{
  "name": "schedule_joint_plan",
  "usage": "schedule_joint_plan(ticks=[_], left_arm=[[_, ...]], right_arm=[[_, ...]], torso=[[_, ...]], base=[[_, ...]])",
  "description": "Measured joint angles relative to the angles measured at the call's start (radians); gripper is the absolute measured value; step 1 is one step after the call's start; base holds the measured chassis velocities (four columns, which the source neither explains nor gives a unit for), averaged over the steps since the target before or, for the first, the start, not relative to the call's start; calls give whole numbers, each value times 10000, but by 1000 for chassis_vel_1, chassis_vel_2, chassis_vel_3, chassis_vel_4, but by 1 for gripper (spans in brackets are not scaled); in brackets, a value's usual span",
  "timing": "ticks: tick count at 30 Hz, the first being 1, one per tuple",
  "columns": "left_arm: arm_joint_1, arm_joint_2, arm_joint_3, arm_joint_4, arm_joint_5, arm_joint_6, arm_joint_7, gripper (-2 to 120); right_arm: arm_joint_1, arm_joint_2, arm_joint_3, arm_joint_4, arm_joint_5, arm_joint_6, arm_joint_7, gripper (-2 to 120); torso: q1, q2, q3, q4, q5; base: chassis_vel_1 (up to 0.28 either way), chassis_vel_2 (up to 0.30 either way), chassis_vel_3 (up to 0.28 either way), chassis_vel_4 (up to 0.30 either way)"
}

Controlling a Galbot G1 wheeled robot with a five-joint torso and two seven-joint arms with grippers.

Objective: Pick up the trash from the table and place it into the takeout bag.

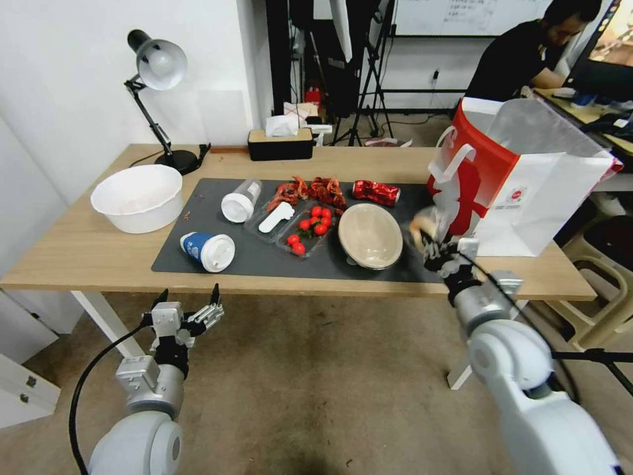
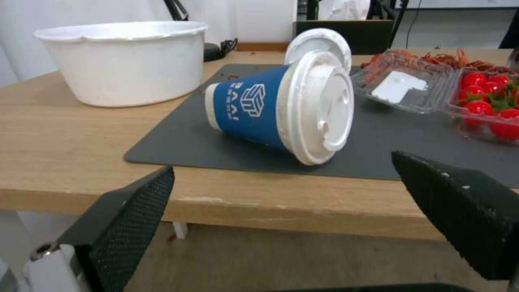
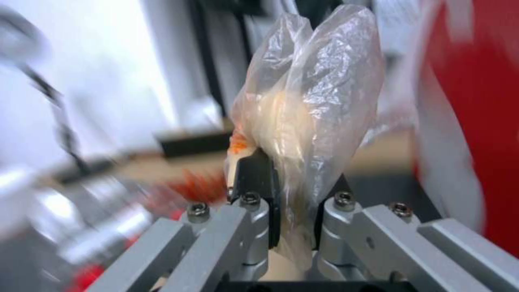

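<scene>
Trash strewn along the dark grey mat (image 1: 264, 260) on the table (image 1: 79, 254), taken left to right. Left gripper (image 1: 188, 310) low before the table's near edge, slightly above the tabletop's height, spread wide and empty, black pads (image 2: 129, 211) framing the blue paper cup (image 1: 208, 250) in the left wrist view. Blue paper cup on its side at the mat's near left corner, white lid facing right: light, thin-walled, apt to roll; best pinched across the barrel, gently. Just behind it, the clear white-lidded cup (image 1: 241, 200), also toppled: light and slick, likely to buckle under a hard squeeze. Near the mat's middle, red shell scraps (image 1: 310, 190): loose and fiddly. At the mat's far edge, the crushed red can (image 1: 376, 192): stiff, creased, easy to clamp across its flattened body. Nearer, the round beige bowl (image 1: 370, 235), tilted up on its rim: light and wide, best taken by the rim. Right gripper (image 1: 436, 254) raised above the mat's right end, just beside the takeout bag (image 1: 527, 191), clamped narrow on the bun in clear plastic bag (image 3: 308, 97). Film soft and slippery, bun soft inside; grip low on bunched film, so some risk of sliding. Takeout bag standing open at the table's right end.
</scene>
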Motion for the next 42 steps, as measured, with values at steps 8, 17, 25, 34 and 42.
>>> schedule_joint_plan(ticks=[8,17,25,34,42], left_arm=[[67,-2,21,-76,42,-132,2,100],[157,-38,15,-134,163,-293,2,100],[218,-81,30,-153,239,-420,7,100],[244,-85,28,-198,246,-425,13,100],[247,-82,28,-198,246,-428,16,100]], right_arm=[[1819,-1192,579,371,1786,869,386,6],[4925,-3095,281,-1798,3247,-58,3533,6],[5821,-3387,-73,-2739,4278,-1408,5226,6],[5933,-3249,-165,-2917,4712,-2254,5910,17],[5948,-3249,-170,-2930,4712,-2352,5949,44]], torso=[[0,2,0,3,0],[4,1,2,3,2],[3,0,1,2,0],[3,0,1,1,0],[2,0,0,1,-1]], base=[[0,0,0,0],[0,0,0,0],[0,0,0,0],[0,0,0,0],[0,0,0,0]])
